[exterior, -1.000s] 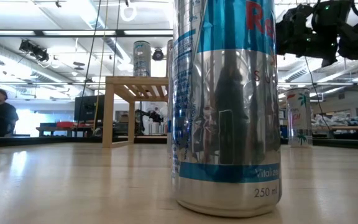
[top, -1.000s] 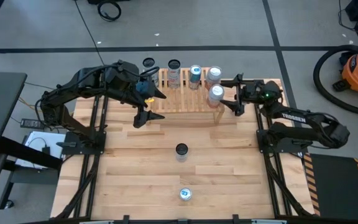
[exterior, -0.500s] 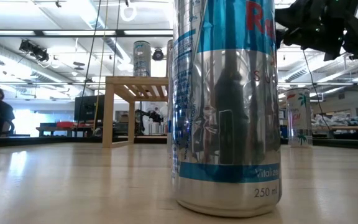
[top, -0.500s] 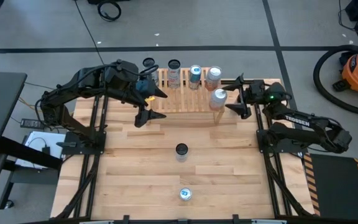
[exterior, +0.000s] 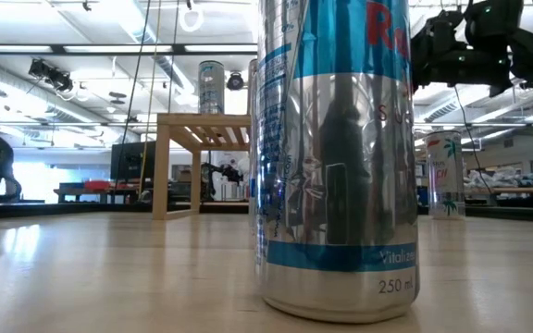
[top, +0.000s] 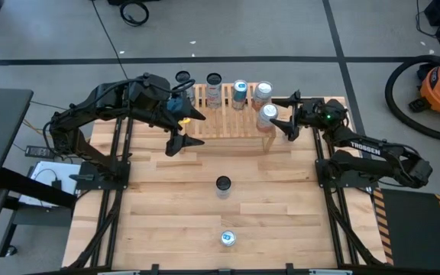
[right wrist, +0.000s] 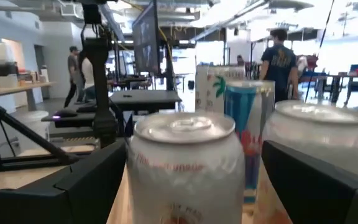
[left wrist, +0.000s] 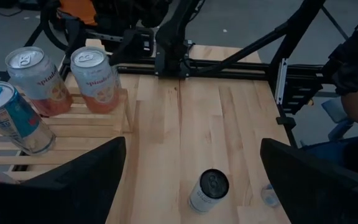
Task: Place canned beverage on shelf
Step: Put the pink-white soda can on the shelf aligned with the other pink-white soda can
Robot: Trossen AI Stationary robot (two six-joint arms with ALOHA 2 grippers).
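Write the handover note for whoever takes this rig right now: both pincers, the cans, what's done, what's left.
Right pincer: open, jaws either side of the peach-labelled can at the shelf's right end; nothing gripped.
Left pincer: open, empty, waiting beside the shelf's left end.
On the shelf: five cans, four along the back and the peach-labelled one nearer the front.
Off the shelf: a dark-topped can mid-table and a blue and silver can near the front edge.
Done: five cans shelved.
Left: back the right pincer away, then shelve the loose cans.
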